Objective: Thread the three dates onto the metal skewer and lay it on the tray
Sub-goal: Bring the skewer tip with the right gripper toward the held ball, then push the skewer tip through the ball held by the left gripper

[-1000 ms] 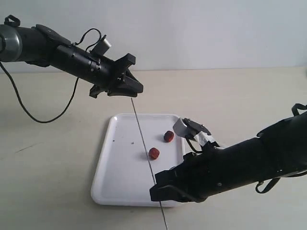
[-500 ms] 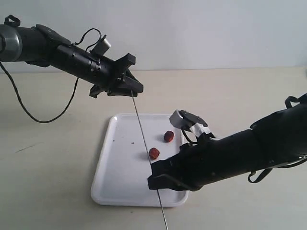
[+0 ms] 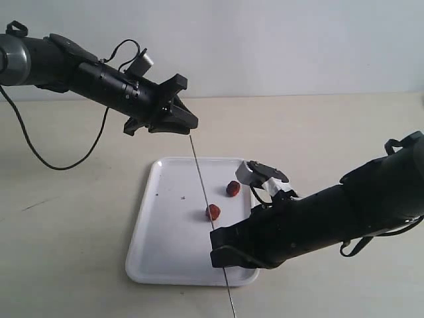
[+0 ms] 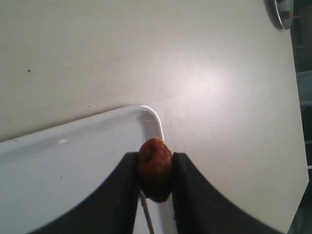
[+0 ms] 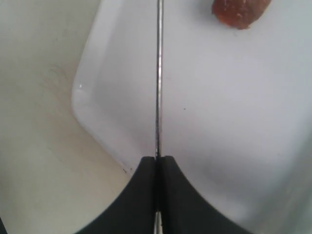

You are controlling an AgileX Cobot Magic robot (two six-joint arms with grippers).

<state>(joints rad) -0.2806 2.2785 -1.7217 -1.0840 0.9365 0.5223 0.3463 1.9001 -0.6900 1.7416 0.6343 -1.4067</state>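
My left gripper (image 3: 187, 124) hangs above the far edge of the white tray (image 3: 159, 238), shut on one reddish-brown date (image 4: 155, 168). The thin metal skewer (image 3: 205, 195) runs from that date down to my right gripper (image 3: 220, 248), which is shut on it near the tray's front edge. In the left wrist view the skewer (image 4: 146, 216) comes out just below the held date. In the right wrist view the skewer (image 5: 158, 73) rises from between the closed fingers. Two more dates lie on the tray: one (image 3: 212, 212) right beside the skewer, another (image 3: 233, 188) farther back; one date (image 5: 240, 10) shows in the right wrist view.
The tray sits on a pale beige tabletop (image 3: 73, 218). A black cable (image 3: 40, 156) loops down from the left arm over the table at the left. A light wall (image 3: 278, 40) stands behind the table.
My right arm has shifted a little and its gripper has moved together with the skewer. The skewer's lower end has swung slightly. The left gripper and the two dates on the tray have stayed in place.
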